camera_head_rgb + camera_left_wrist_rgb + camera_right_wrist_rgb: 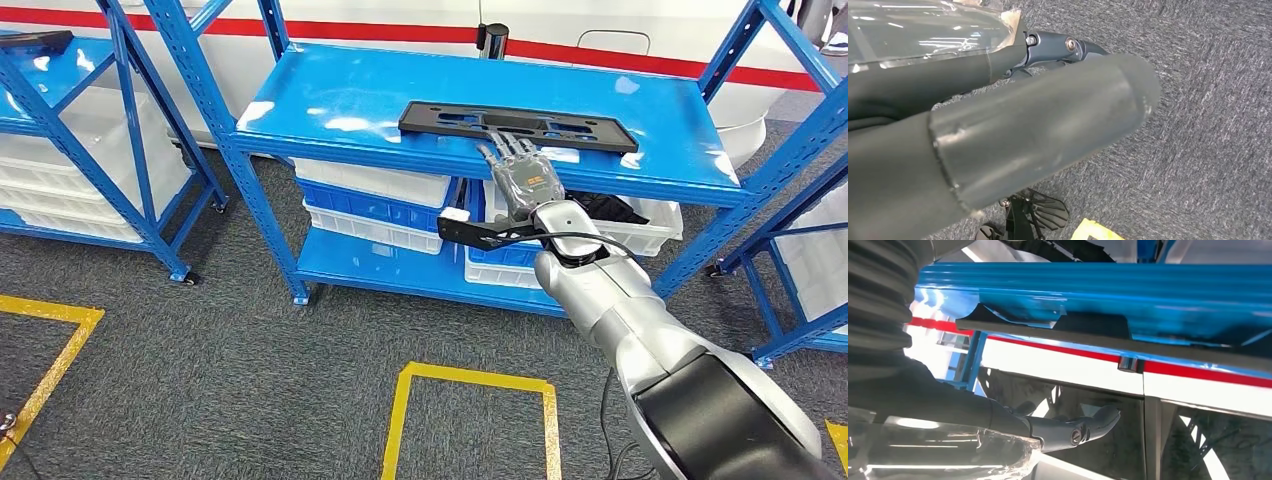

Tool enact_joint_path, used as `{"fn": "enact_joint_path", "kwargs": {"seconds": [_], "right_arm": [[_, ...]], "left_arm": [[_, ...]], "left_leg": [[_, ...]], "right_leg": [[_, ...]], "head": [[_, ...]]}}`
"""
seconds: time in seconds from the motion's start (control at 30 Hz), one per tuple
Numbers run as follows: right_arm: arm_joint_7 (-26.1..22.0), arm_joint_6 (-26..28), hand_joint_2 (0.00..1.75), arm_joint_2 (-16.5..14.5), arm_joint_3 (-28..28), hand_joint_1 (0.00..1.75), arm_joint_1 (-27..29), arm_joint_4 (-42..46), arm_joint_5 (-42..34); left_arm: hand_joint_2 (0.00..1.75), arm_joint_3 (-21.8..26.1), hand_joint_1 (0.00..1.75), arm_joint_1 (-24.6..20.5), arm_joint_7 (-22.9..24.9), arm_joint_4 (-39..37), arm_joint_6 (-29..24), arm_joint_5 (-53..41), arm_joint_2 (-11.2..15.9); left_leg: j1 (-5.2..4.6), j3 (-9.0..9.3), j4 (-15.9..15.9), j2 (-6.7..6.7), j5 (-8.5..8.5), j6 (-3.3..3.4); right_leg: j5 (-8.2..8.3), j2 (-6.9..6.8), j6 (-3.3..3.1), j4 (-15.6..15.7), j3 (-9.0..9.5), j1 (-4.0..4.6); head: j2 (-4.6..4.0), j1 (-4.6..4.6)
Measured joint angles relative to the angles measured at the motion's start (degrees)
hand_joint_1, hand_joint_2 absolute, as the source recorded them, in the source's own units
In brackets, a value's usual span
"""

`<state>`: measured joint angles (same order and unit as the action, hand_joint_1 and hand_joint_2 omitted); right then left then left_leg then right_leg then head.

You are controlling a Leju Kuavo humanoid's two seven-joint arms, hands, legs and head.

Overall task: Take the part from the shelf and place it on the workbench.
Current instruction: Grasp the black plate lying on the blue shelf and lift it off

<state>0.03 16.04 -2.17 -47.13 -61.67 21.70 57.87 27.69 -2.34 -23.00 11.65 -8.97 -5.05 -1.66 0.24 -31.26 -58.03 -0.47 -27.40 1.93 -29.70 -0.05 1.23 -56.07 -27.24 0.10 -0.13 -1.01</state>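
One arm is stretched forward, the right hand point(520, 178) held open, fingers extended just under the black part point(517, 124) on the blue shelf point(330, 100).

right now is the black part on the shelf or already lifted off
On the shelf. The black part lies flat on the blue top shelf; the right hand reaches its near edge, fingers spread.

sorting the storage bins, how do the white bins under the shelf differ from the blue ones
On the lower shelf, the white bin sits on top of the blue bin in the left stack. The white bin at right holds dark items; the blue bin below it has no visible contents. All are long plastic crates.
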Motion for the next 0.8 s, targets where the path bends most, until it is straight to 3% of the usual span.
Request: {"fn": "enact_joint_path", "kwargs": {"seconds": [0.8], "right_arm": [[3.54,0.15,1.75,3.16,4.08,0.00,2.21,-2.55,3.08]], "left_arm": [[0.00,0.15,0.00,-0.02,0.70,0.00,0.17,-1.61,0.00]], "left_leg": [[0.00,-0.03,-0.01,0.00,0.00,0.00]], "right_leg": [[0.00,0.00,0.00,0.00,-0.04,0.00]], "head": [[-0.01,0.00]]}}
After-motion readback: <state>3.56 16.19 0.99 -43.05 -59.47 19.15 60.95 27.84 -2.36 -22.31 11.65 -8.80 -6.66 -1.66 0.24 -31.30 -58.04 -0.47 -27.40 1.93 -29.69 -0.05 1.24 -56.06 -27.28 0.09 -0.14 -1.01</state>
